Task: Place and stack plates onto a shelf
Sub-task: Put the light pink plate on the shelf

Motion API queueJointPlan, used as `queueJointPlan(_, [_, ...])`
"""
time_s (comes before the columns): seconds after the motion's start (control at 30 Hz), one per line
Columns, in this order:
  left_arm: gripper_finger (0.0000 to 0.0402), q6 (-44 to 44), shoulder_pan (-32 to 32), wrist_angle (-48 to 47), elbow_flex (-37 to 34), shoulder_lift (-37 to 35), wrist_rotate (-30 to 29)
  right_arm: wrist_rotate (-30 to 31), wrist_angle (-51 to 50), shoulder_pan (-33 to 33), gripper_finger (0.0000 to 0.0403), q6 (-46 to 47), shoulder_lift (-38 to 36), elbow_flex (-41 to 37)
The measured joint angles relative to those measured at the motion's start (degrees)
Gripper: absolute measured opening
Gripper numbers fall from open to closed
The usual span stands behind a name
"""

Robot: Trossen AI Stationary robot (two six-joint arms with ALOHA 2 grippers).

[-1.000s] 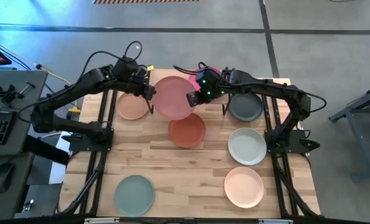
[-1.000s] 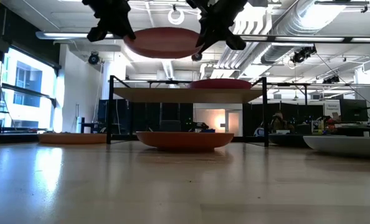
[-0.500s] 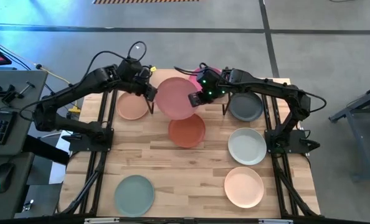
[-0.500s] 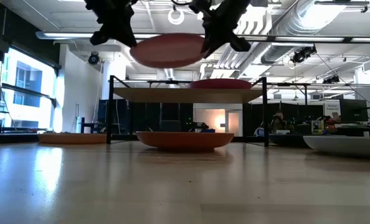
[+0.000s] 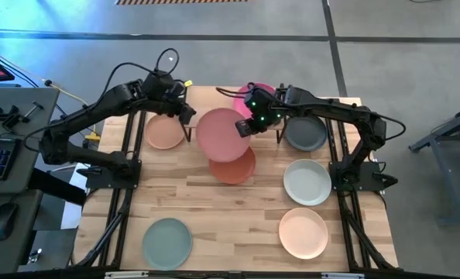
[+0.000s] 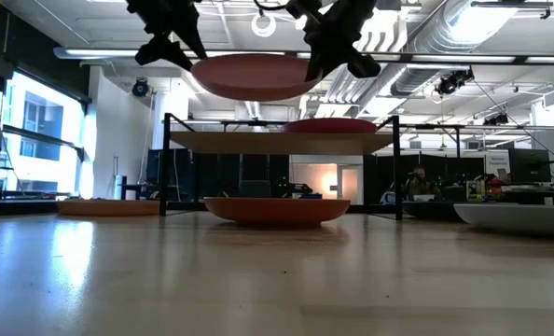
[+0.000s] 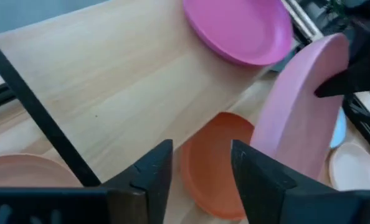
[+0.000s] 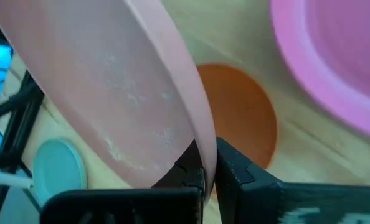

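A light pink plate point(image 5: 222, 133) hangs in the air over the shelf's near edge, with my right gripper point(image 5: 247, 126) shut on it. The shelf point(image 6: 277, 142) carries a magenta plate point(image 5: 253, 94). A terracotta plate point(image 5: 234, 167) lies on the table below the pink one. My left gripper point(image 7: 200, 165) stands open just left of the pink plate point(image 7: 303, 118), with nothing between its fingers. My right gripper pinches the pink plate's rim point(image 8: 197, 146) on the plate's right side between its two fingers, one on the upper face and one on the underside. The fingers slant down from the table's right. The plate is lifted clear and about level point(image 6: 254, 77).
A peach plate point(image 5: 164, 133) lies at the left by the shelf's legs and a dark grey plate point(image 5: 306, 133) at the right. Nearer lie a pale grey-white plate point(image 5: 307, 182), a cream plate point(image 5: 303, 232) and a sage green plate point(image 5: 166, 242).
My left gripper has opened and let go of the pink plate's left rim. The plate, now held by my right gripper alone, has shifted a little toward the table's near edge, uncovering more of the magenta plate.
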Motion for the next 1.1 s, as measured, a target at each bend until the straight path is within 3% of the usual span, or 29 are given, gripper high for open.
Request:
queueJointPlan(0.13, [0.0167, 2.1, 0.0, 0.1, 0.0, -2.5, 3.0, -4.1, -3.0, 0.0, 0.0001, 0.0, 0.0, 0.0])
queueJointPlan(0.33, [0.0162, 6.2, -3.6, 0.6, 0.0, -6.4, 4.2, -16.4, -4.7, -1.1, 0.0000, -2.5, 0.1, 0.0])
queueJointPlan(0.57, [0.0153, 11.9, -14.7, 5.0, 0.0, -7.4, 4.2, -29.2, -5.6, -2.6, 0.0000, -5.0, 3.1, 0.1])
queueJointPlan(0.77, [0.0153, 26.3, -25.7, 4.5, 0.0, -4.9, 3.9, -41.1, -7.6, -2.6, 0.0000, -8.0, 5.9, 0.1])
queueJointPlan(0.9, [0.0154, 35.4, -31.7, 4.5, 0.0, -3.8, -0.7, -45.0, -8.3, -2.7, 0.0000, -9.2, 6.2, 0.1])
queueJointPlan(1.1, [0.0154, 49.4, -38.6, 4.5, 0.0, -3.6, -14.6, -46.0, -10.2, -3.2, 0.0000, -10.1, 6.2, 0.1])
